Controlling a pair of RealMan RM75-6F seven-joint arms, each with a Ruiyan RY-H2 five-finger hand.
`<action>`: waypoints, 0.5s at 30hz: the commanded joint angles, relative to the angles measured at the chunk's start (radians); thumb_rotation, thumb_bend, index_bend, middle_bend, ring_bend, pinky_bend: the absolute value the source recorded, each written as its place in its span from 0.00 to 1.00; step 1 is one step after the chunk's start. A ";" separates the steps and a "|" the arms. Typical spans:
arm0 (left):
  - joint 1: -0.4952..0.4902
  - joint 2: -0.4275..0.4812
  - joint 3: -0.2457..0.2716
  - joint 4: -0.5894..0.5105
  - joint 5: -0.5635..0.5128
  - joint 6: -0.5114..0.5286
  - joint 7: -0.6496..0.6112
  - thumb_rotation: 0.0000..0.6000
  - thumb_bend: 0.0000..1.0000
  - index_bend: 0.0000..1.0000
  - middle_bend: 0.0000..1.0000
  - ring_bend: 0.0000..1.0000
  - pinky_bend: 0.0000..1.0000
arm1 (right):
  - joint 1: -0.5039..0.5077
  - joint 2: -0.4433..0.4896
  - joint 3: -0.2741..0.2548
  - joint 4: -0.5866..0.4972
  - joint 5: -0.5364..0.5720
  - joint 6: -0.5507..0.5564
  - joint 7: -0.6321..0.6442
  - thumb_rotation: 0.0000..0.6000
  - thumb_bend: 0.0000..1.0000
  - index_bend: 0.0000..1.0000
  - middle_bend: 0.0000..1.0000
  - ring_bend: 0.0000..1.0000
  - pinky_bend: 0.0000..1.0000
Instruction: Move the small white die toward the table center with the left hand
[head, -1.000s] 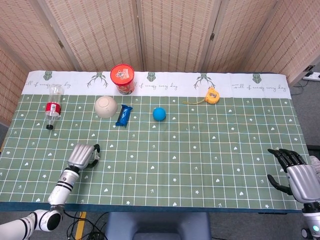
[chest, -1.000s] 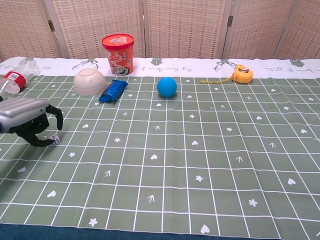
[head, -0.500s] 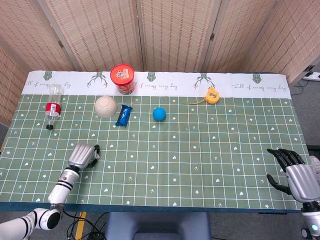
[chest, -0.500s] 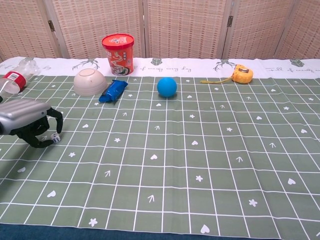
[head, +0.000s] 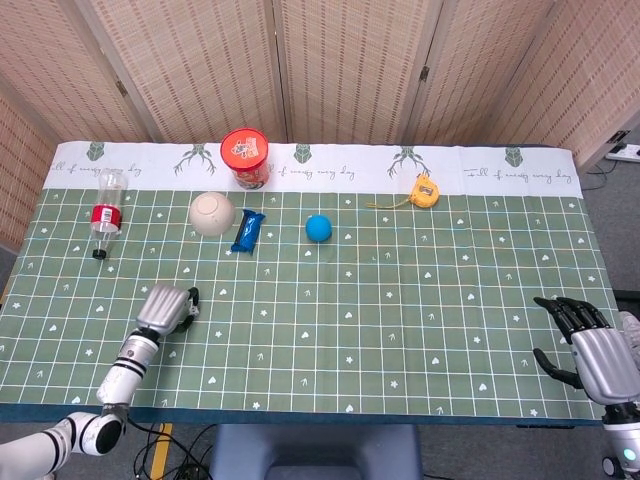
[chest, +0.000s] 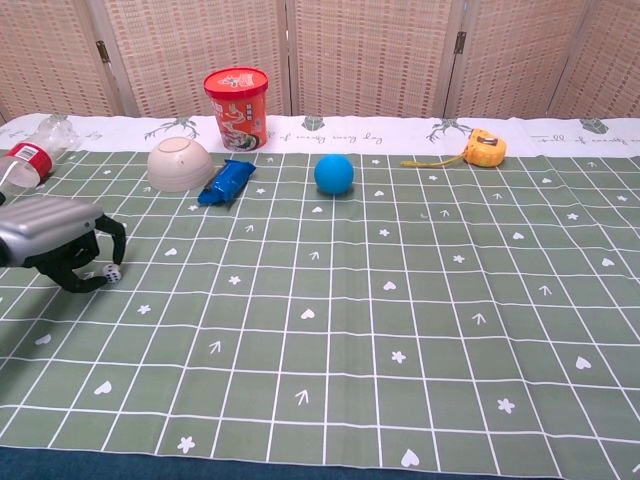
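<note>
The small white die (chest: 113, 273) is at the table's left side, pinched between the curled dark fingertips (chest: 118, 238) of my left hand (chest: 55, 238). In the head view my left hand (head: 166, 307) lies near the front left edge and covers the die. My right hand (head: 590, 348) rests at the front right corner with its fingers spread and nothing in it; the chest view does not show it.
Along the back stand a red cup (chest: 237, 108), an upturned beige bowl (chest: 180, 163), a blue packet (chest: 226, 182), a blue ball (chest: 334, 173) and a yellow tape measure (chest: 484, 150). A plastic bottle (head: 105, 210) lies at the far left.
The left hand's fingers have closed in around the die, and the die has shifted slightly upward in the chest view. The right hand has not moved.
</note>
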 joint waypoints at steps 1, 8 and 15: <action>-0.002 -0.003 -0.002 0.000 -0.005 -0.003 -0.001 1.00 0.44 0.55 0.91 0.77 0.88 | 0.000 0.001 0.000 0.000 -0.002 0.003 0.000 1.00 0.24 0.19 0.26 0.20 0.21; -0.002 -0.001 -0.005 -0.005 -0.009 -0.002 -0.011 1.00 0.48 0.60 0.92 0.78 0.88 | -0.003 0.000 0.000 0.002 -0.001 0.005 0.004 1.00 0.24 0.19 0.26 0.20 0.21; 0.011 0.045 -0.027 -0.084 0.001 0.037 -0.066 1.00 0.48 0.60 0.92 0.78 0.89 | -0.002 0.000 0.000 0.003 -0.005 0.008 0.004 1.00 0.24 0.19 0.26 0.20 0.21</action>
